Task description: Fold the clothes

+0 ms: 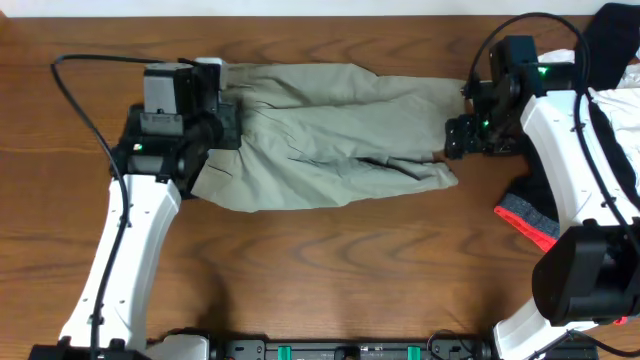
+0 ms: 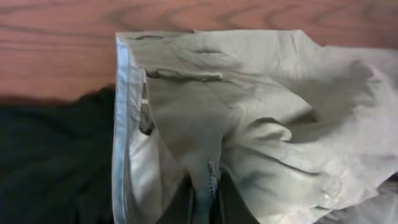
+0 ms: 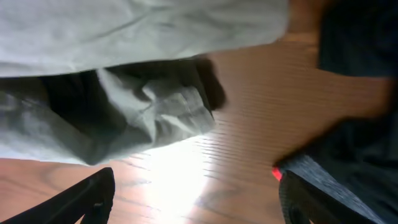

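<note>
Left jaws pinch wrinkled khaki-green shorts (image 1: 320, 135), blue-lined waistband (image 2: 121, 124) showing.

Shorts (image 1: 320, 135), khaki-green: wrinkled, partly lifted off wooden counter (image 1: 330, 260), waistband at left gripper (image 1: 228, 122), leg hems by right gripper (image 1: 452, 140). Black, white, coral garments (image 1: 608, 35) heaped far right.

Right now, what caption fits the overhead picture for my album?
Khaki shorts are partly lifted off the table, left claw at the waist, right claw by the leg ends.
</note>
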